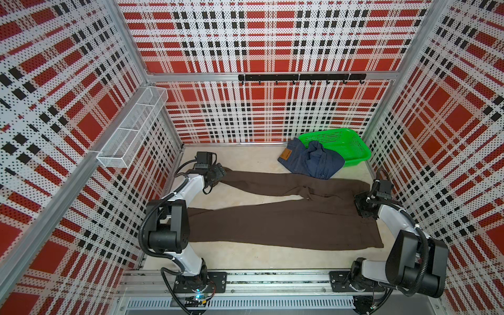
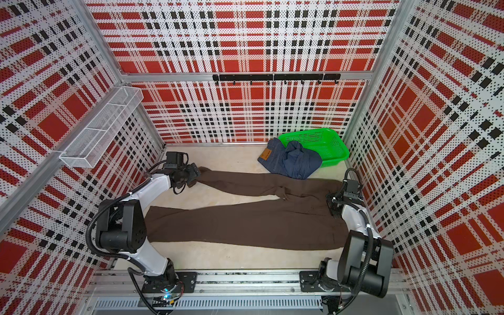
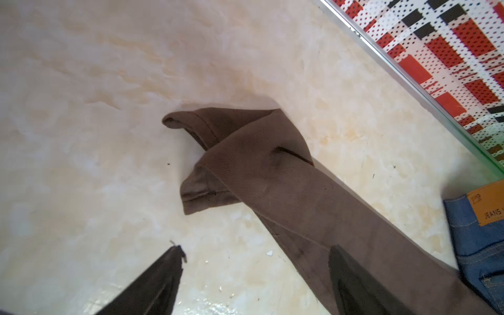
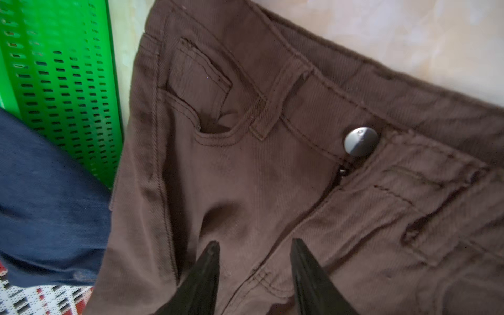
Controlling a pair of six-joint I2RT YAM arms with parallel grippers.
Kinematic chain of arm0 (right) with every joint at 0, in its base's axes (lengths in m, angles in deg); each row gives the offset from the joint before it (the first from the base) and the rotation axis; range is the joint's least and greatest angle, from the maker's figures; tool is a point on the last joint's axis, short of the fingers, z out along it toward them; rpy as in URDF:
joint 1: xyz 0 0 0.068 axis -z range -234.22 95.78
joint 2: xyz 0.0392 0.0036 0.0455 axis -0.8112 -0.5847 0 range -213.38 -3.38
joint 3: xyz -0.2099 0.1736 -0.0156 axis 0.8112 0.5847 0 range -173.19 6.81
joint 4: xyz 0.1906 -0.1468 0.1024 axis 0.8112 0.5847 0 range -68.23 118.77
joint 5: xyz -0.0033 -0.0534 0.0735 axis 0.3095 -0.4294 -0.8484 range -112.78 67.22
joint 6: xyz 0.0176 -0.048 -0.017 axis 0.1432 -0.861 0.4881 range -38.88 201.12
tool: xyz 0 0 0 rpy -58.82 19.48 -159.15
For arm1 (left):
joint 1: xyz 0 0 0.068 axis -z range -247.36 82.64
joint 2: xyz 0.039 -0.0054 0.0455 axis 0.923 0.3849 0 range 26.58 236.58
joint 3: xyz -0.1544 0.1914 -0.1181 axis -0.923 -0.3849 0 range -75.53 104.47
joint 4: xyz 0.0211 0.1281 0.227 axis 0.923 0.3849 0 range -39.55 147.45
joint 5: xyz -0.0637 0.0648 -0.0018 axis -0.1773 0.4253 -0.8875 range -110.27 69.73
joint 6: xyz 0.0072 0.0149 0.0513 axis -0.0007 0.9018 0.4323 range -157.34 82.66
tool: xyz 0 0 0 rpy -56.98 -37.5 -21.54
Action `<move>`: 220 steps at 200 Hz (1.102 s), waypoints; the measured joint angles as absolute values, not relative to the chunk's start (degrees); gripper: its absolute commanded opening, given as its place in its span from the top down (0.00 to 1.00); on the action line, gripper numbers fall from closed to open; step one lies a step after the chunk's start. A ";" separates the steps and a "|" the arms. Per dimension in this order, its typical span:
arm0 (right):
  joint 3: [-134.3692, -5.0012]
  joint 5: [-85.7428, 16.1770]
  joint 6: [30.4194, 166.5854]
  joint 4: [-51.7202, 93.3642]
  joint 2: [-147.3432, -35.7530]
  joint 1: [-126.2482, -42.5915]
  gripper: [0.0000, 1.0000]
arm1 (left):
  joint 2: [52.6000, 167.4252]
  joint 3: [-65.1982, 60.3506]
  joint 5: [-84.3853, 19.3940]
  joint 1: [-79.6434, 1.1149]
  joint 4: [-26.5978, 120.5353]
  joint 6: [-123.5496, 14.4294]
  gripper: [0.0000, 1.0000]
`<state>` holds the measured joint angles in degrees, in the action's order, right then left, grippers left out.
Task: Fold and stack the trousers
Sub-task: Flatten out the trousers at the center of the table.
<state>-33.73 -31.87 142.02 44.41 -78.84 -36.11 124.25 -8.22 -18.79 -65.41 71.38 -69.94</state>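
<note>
Brown trousers (image 1: pixel 272 223) lay spread across table (image 1: pixel 245 256), waist right, legs left. Left gripper (image 3: pixel 256 272) stood wide open over far leg's twisted cuff (image 3: pixel 207 152), far left. Right gripper (image 4: pixel 256 245) showed narrow gap, tips apart on cloth beside fly (image 4: pixel 327 196). Denim pair (image 1: pixel 311 161) bunched far right, draped over green basket (image 1: pixel 346 141) rim.

The only readable word is "JEANS", printed in dark capitals on the tan patch (image 3: pixel 488 204) sewn to the blue jeans (image 3: pixel 474 245), seen in the left wrist view. The frame edge cuts off whatever follows it. A small boxed logo in the patch's corner is too blurred to read. In both top views the patch (image 1: pixel 286 156) (image 2: pixel 266 155) sits right of centre, its print too small to read.
</note>
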 measured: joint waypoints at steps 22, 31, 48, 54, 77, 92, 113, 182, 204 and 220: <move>-32.64 -32.67 141.78 42.94 -79.72 -36.11 0.87 | 127.16 -7.32 -18.59 -65.25 70.85 -70.20 0.19; -32.20 -32.87 141.43 42.53 -80.20 -36.11 0.92 | 128.14 -7.04 -18.31 -65.28 70.72 -70.33 0.19; -31.32 -33.09 141.63 41.72 -81.31 -36.13 0.98 | 129.50 -6.69 -17.61 -65.30 70.61 -70.53 0.18; -31.13 -33.26 141.39 41.46 -81.82 -36.17 1.00 | 129.85 -6.67 -17.17 -65.36 70.53 -70.64 0.18; -30.65 -33.40 141.37 40.62 -83.78 -36.22 1.00 | 131.14 -6.45 -16.50 -65.76 70.24 -71.03 0.26; -30.49 -33.48 141.21 39.97 -84.83 -36.22 1.00 | 132.71 -5.12 -16.58 -66.13 70.11 -71.60 0.35; -30.49 -33.48 140.97 39.14 -86.01 -36.22 1.00 | 135.53 -1.49 -16.93 -66.26 69.54 -72.08 0.52; -30.36 -33.07 140.45 38.20 -86.76 -36.22 1.00 | 140.51 9.48 -17.20 -65.87 69.24 -73.04 1.00; -30.41 -33.07 140.38 38.46 -86.52 -36.22 0.93 | 140.32 13.62 -16.78 -65.41 70.46 -72.78 1.00; -30.54 -33.09 140.62 39.20 -85.10 -36.22 0.72 | 140.29 17.44 -16.28 -65.28 72.19 -72.23 1.00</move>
